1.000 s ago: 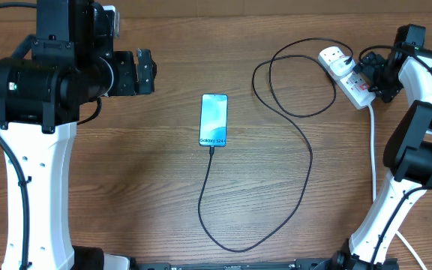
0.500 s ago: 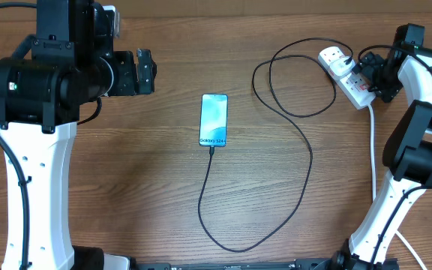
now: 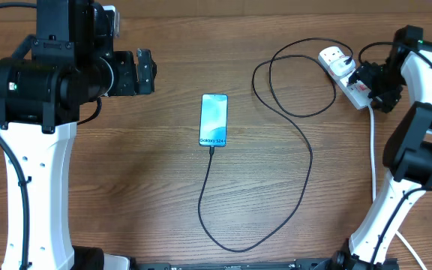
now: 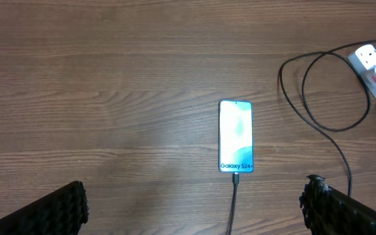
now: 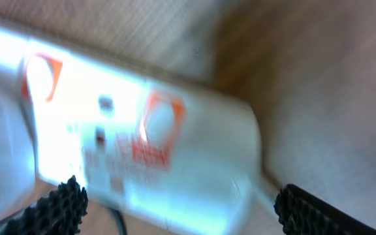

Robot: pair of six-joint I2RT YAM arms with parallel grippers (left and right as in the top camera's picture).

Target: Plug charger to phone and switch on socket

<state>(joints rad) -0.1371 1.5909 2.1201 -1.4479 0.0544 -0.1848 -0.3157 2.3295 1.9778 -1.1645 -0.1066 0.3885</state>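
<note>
though small overhead, the socket (image 5: pixel 175 150) fills the right wrist view.

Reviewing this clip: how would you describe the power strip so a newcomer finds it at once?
Start at the top right of the wooden table in the overhead view. There lies the power strip, a white elongated block set at a slant, with a thick white cord running down from it. Its red switch marks set it apart from the thin black charger cable looped beside it.
</note>
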